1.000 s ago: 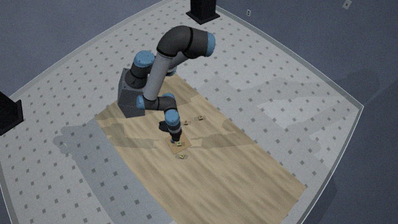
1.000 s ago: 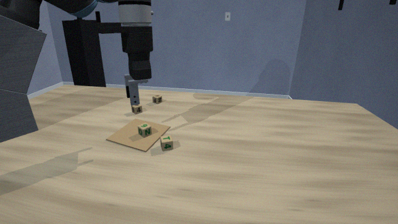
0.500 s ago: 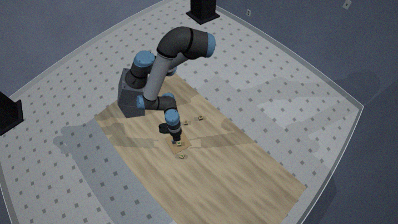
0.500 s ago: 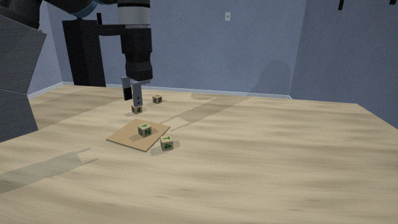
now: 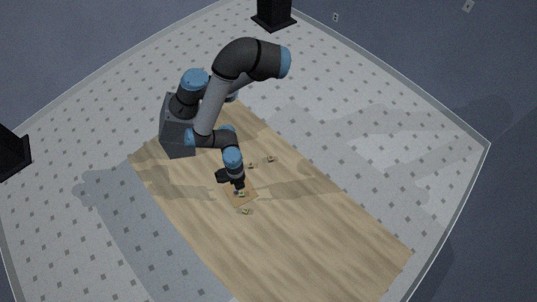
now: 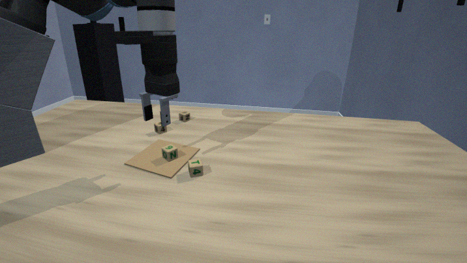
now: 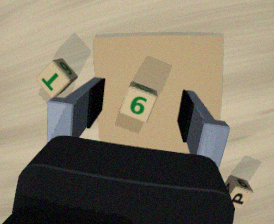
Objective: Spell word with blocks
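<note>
My hand (image 5: 238, 184) (image 6: 156, 119) (image 7: 141, 100), open and empty, above the mat (image 5: 249, 195) (image 6: 144, 162) (image 7: 203, 60); below it, the block topped with a green 6 or 9 (image 5: 241, 193) (image 6: 169, 153) (image 7: 138, 104); beyond the mat's edge, the T block (image 5: 245, 210) (image 6: 195, 168) (image 7: 57, 78) on the tabletop (image 5: 301, 235) (image 6: 275, 191) (image 7: 18, 30)

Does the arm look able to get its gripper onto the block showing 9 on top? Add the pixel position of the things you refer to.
Probably yes: the gripper (image 6: 156, 122) (image 7: 141, 100) is open above the mat (image 6: 144, 163) (image 7: 198, 55), and nothing shows between its fingers and the block (image 6: 169, 153) (image 7: 138, 106).
</note>
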Controlling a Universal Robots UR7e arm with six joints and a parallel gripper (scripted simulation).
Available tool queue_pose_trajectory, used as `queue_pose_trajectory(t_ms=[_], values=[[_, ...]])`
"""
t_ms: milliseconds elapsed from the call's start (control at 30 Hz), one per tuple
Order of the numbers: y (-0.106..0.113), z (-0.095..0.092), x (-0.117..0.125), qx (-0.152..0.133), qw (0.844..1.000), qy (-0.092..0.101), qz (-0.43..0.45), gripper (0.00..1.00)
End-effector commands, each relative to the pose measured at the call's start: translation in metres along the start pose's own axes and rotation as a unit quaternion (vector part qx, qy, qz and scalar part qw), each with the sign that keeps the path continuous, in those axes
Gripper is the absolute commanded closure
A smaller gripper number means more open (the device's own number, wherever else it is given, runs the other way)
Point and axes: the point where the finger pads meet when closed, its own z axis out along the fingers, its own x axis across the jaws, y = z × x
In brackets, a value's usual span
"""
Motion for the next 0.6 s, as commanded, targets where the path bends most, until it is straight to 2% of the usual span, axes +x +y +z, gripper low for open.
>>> queue_pose_trajectory(t_ms=[0, 333, 567], values=[[0.0011, 0.0027, 0.0005, 0.000, 0.998, 0.001, -0.070, 0.00], [0.0024, 0.0048, -0.0007, 0.000, 0.989, 0.001, -0.145, 0.00], [0.0044, 0.0071, -0.0018, 0.000, 0.975, 0.001, -0.224, 0.00]])
